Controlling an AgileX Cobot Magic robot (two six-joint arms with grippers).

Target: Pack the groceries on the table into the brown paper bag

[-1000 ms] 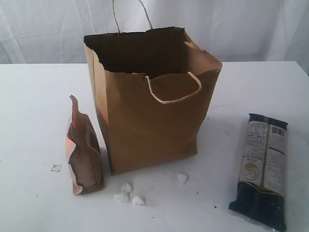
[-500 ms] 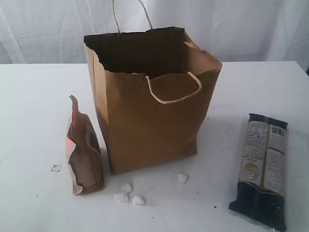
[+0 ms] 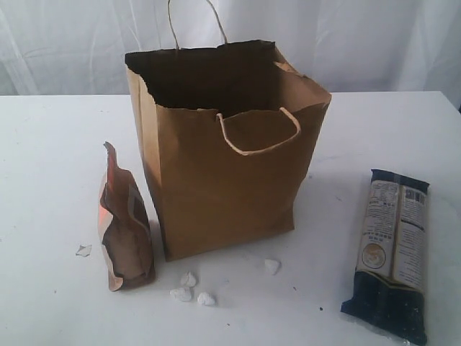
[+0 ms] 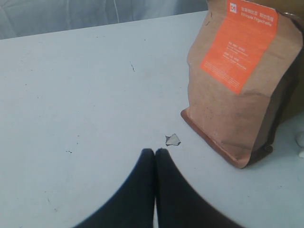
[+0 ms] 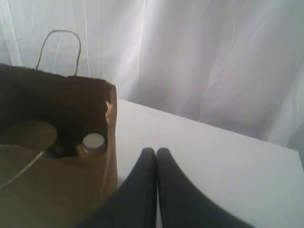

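1. Standing ahead of the left gripper and off to one side, the brown kraft pouch with the orange label is upright on the large flat white tabletop. It is just beside the tall brown paper bag with twisted cord handles.
2. Left fingers are pressed together and hold nothing. A small pale chip lies just past their tips.
3. The right gripper is likewise pressed together and empty, poised beside the bag's ragged rim.
4. Inside the bag, near the wall closest to the right fingers, a white-capped bottle and a round gold lid show.
5. The long dark noodle packet lies flat on the table, well apart from the bag. Its place relative to the right fingers cannot be told.
6. Judgement: the long dark noodle packet is the likely next pick, by the right gripper. The fingers must spread before approach and close across its width.
7. Room: open table lies on the far side of the left fingers from the pouch. The bag wall crowds the pouch's other side. Any lift must clear the torn rim and the drooping front handle.
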